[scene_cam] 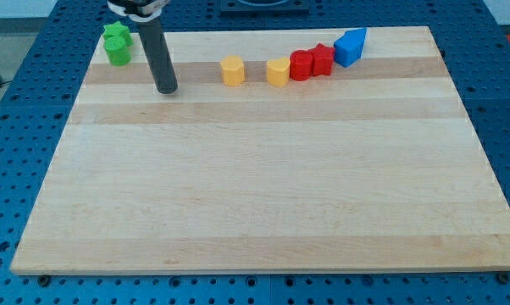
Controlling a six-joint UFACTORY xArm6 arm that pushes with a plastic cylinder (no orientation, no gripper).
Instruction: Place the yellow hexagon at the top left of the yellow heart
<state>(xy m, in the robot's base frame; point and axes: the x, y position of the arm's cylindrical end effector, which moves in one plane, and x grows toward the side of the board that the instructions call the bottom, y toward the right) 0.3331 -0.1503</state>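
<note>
The yellow hexagon [232, 71] stands near the view's top, left of centre. The yellow heart [278, 72] is a short gap to its right, at about the same height, and touches a red block [301, 65]. My tip [166, 90] rests on the board to the left of the yellow hexagon and slightly lower, with a clear gap between them. The dark rod rises from the tip toward the view's top left.
A second red block [322, 59] and a blue block [351, 47] continue the row to the upper right of the heart. Two green blocks [117, 46] sit at the board's top left corner. The wooden board [263, 186] lies on a blue perforated table.
</note>
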